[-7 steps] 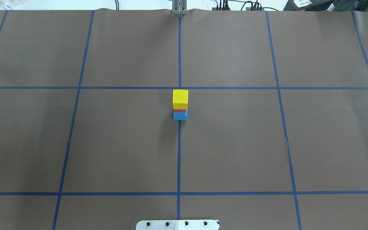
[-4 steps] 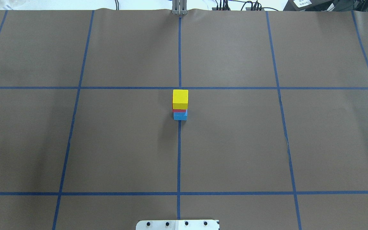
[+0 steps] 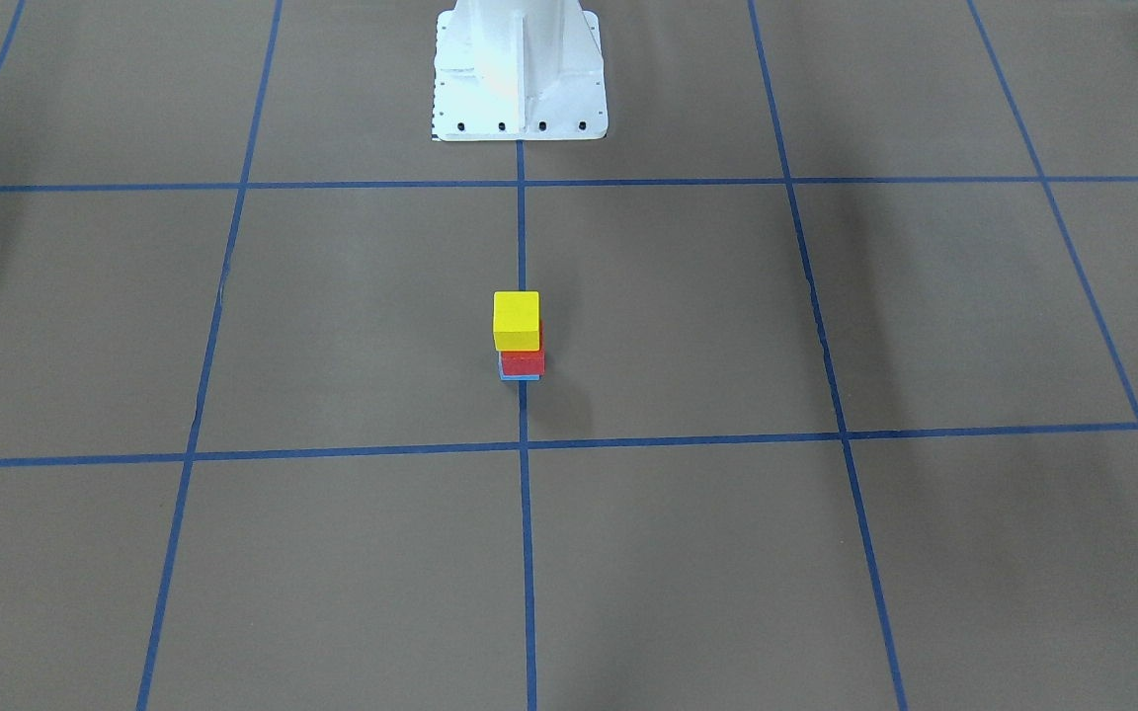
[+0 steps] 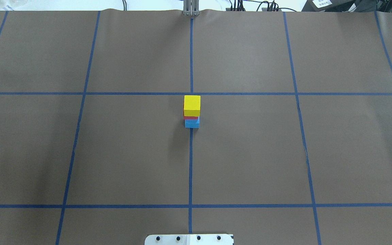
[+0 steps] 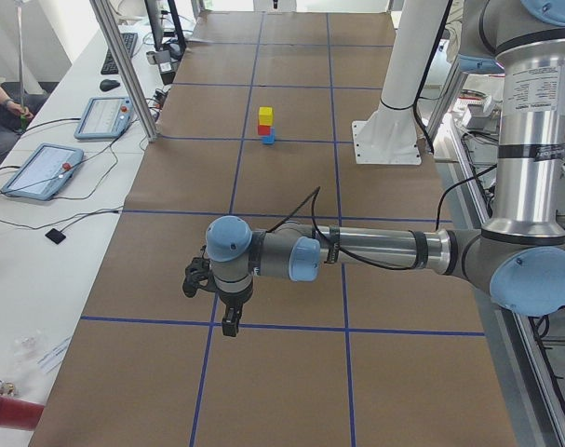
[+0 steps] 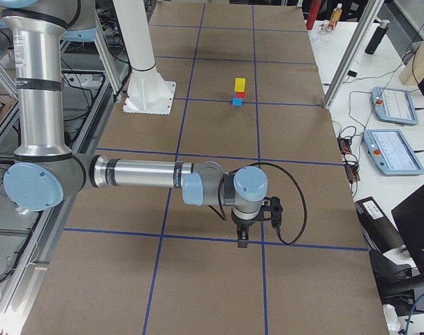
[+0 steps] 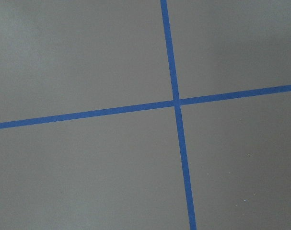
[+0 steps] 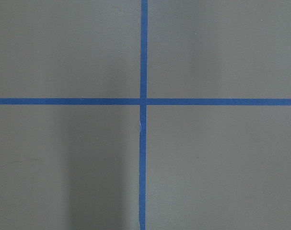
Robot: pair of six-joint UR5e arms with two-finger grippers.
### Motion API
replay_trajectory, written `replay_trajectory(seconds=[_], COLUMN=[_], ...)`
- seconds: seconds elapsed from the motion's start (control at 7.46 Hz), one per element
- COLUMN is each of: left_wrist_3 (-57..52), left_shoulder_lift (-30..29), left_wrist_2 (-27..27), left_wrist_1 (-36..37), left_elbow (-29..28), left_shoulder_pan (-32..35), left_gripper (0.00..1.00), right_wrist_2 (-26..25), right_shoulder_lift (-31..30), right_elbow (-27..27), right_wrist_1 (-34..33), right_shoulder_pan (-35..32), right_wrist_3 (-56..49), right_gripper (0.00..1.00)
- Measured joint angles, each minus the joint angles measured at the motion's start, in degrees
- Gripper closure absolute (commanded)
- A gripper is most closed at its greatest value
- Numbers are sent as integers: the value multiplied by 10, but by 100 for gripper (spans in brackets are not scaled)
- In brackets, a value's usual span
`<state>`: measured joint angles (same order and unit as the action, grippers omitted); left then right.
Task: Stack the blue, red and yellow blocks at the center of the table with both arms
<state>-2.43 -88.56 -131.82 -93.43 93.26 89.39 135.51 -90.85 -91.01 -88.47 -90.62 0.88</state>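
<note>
Yellow cube (image 4: 192,105) tops red cube (image 3: 522,360) and blue cube (image 4: 192,124) on your brown-papered, blue-taped worktop (image 4: 250,153). Left end effector (image 5: 228,324), right end effector (image 6: 241,240): can't tell if spread.

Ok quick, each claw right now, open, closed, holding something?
Left claw: cannot tell, it shows only in a side view.
Right claw: cannot tell, it shows only in a side view.

Brown table cover (image 7: 78,57), blue tape lines (image 7: 175,102) crossing (slightly tilted)
</note>
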Motion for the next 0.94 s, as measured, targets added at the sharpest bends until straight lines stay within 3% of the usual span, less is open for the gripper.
replay_trajectory(seconds=[0.94], left_wrist_3=[1], left_shoulder_lift=[-4], left_wrist_2=[2], left_wrist_1=[0], left_elbow=[-7], left_shoulder_pan=[-1], left_gripper=[0], right_wrist_2=[14], right_shoulder_lift=[1], right_elbow=[-23], right_wrist_1=[-30], right_shoulder_pan=[-4], right_wrist_3=[0], right_gripper=[1])
